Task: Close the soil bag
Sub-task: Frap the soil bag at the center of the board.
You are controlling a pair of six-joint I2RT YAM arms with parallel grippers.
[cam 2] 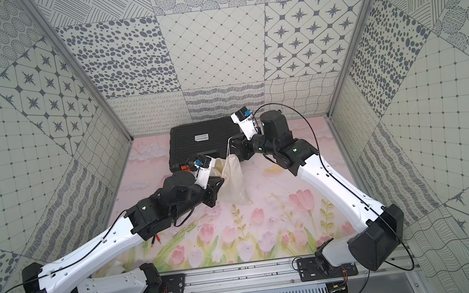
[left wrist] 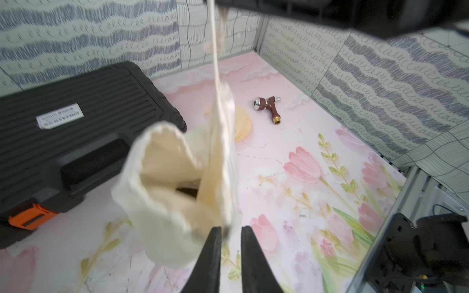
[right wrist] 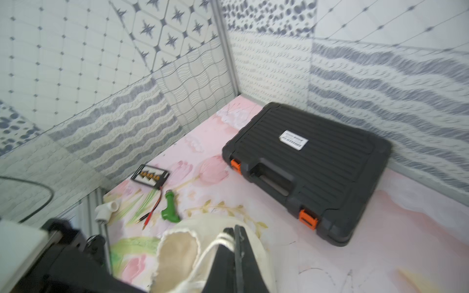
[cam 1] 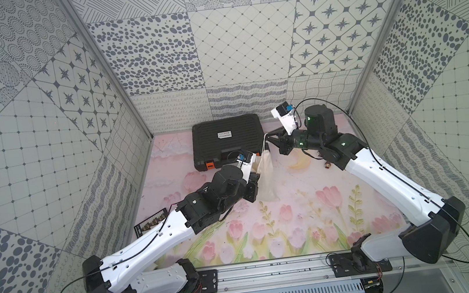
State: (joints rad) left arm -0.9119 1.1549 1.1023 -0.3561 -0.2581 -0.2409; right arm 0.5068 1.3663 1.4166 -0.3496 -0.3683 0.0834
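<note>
Right gripper [right wrist: 233, 232] is clamped on the cord [right wrist: 220, 239] of the soil bag [cam 1: 267, 179], which hangs mouth open at mid-tabletop [cam 1: 306, 175], just near of the black case [cam 1: 227, 139]. Left gripper [left wrist: 229, 229] stands narrowly parted at the bag's hem.

Top views: set high, aimed down across the table [cam 1: 313, 228].
Wrist views: held close to the soil bag [left wrist: 162, 203].
Shared: black case [right wrist: 317, 177], seen in all.
</note>
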